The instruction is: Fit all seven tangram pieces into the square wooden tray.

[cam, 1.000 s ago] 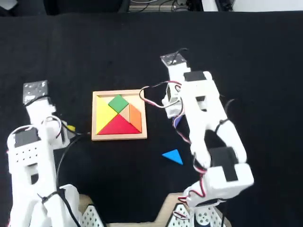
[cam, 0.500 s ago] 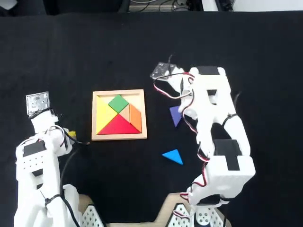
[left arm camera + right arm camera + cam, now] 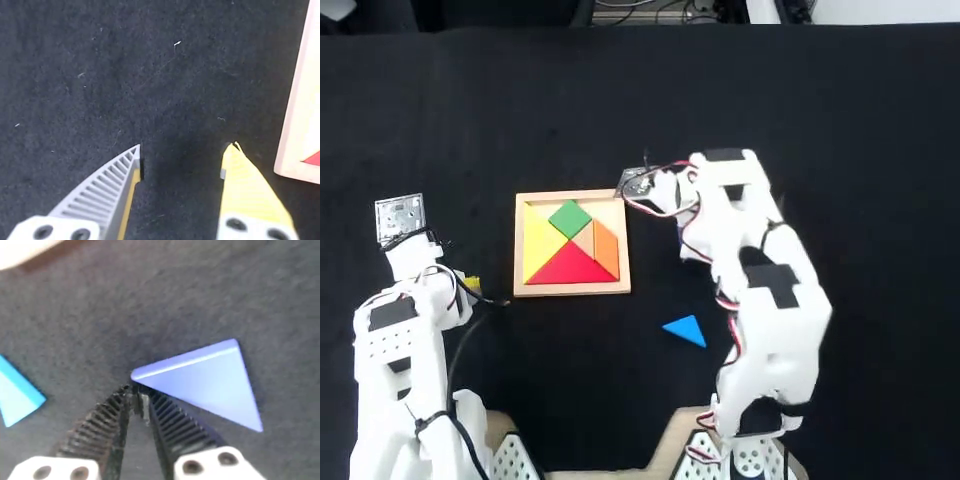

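- Right gripper: jaws nearly closed, tips at a corner of the purple triangle; blue triangle off to one side.
- Left gripper: wide over black cloth; tray just beside its yellow finger.

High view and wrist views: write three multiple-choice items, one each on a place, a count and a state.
1. Where is the light blue triangle? A in the tray; B on the black cloth; C held aloft.
2. How many pieces lie in the tray? A three; B five; C seven.
3. The left tool is: A open and empty; B shut; C gripping a piece.
1 B, it lies flat beside the tray. 2 B, five colours show in it. 3 A, bare cloth shows between its fingers.
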